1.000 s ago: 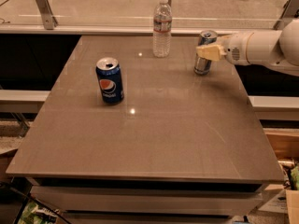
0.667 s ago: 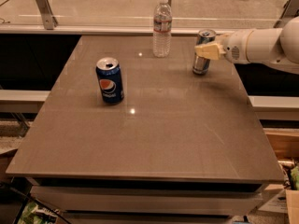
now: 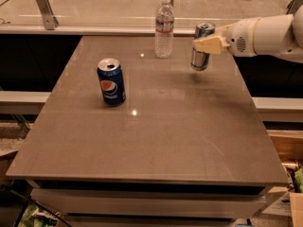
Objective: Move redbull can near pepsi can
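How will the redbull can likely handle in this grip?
Probably rigid: the redbull can shows no dent where the gripper clamps its middle, above the far right of the table. Its smooth metal might slip. Slim and tall, it may tip when set down.

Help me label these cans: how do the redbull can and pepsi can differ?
The redbull can is slimmer; the pepsi can is wider. The redbull can is held by the gripper, far right on the table; the pepsi can stands free, left of centre. Both are upright.
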You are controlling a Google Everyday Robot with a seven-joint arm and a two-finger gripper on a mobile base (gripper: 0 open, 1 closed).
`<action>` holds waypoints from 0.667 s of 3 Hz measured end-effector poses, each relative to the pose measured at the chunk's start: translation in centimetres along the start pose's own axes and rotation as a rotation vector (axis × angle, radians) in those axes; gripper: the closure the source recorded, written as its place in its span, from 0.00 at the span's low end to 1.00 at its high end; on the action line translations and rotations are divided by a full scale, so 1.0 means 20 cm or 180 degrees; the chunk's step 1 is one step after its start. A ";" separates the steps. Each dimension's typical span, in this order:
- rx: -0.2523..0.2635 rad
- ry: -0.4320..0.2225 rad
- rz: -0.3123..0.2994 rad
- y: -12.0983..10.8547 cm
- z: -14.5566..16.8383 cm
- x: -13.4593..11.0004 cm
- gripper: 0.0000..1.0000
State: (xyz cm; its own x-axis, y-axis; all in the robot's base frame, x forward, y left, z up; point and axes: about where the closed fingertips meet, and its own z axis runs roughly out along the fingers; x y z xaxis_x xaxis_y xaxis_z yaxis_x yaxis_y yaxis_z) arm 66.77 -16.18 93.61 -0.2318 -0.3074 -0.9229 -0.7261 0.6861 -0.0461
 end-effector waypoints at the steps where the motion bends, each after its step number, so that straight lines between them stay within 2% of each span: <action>1: -0.0137 0.0087 -0.0029 0.14 -0.01 -0.05 1.00; 2: -0.0163 0.0102 -0.0156 0.28 -0.02 -0.09 1.00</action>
State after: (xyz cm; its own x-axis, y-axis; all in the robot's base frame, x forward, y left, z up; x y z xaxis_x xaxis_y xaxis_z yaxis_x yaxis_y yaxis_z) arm 62.86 -12.01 95.19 -0.2151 -0.3613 -0.9073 -0.7690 0.6353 -0.0707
